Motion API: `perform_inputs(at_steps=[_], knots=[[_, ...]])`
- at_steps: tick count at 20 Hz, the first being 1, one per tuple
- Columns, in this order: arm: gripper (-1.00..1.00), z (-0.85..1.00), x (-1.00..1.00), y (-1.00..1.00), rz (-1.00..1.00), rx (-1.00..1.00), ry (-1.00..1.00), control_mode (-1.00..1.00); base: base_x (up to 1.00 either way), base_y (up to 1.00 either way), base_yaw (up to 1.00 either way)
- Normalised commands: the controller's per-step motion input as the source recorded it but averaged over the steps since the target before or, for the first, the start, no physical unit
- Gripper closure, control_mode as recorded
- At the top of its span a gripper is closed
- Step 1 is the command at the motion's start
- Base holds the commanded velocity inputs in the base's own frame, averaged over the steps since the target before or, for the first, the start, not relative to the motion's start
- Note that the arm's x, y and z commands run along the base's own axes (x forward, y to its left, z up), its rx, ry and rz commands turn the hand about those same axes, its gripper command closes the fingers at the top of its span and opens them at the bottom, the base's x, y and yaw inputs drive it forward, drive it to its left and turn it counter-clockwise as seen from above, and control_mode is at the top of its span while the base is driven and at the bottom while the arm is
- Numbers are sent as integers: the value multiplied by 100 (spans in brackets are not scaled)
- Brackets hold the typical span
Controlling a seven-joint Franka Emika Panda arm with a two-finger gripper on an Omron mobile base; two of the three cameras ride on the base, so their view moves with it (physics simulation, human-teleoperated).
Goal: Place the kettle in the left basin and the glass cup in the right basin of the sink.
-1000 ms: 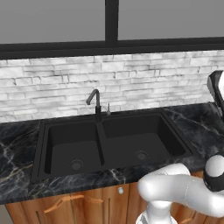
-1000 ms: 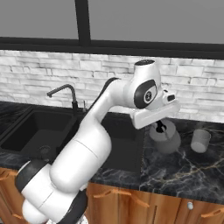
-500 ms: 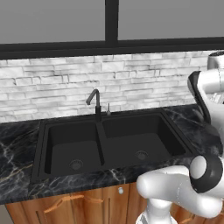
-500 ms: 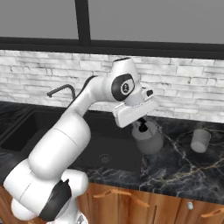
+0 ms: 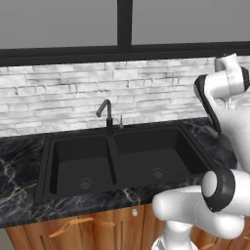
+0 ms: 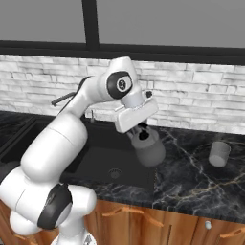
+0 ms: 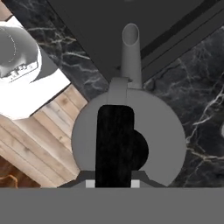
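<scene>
In the right base view the white hand block covers the gripper, so its fingertips and their hold on the black handle cannot be made out, and the top of the kettle shows below the hand.

In the hand view the kettle sits right at the fingers, its lower body cut off by the bottom of the frame. The black handle hides most of the knob and sits between the fingertips on either side of it.

The arm hides part of the sink behind it. The glass cup, well away from the fingers, is too small to show any detail.
</scene>
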Motion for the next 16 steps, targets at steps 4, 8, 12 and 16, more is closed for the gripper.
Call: perform_inputs(at_steps=[4, 8, 12, 16], knots=[[100, 5, 1, 40, 16, 2, 8, -100, 0, 0, 0], [100, 0, 1, 32, 17, 12, 3, -100, 0, 0, 0], [100, 0, 0, 30, 17, 18, 0, -100, 0, 0, 0], [100, 0, 3, 28, 15, 19, -5, -100, 0, 0, 0]])
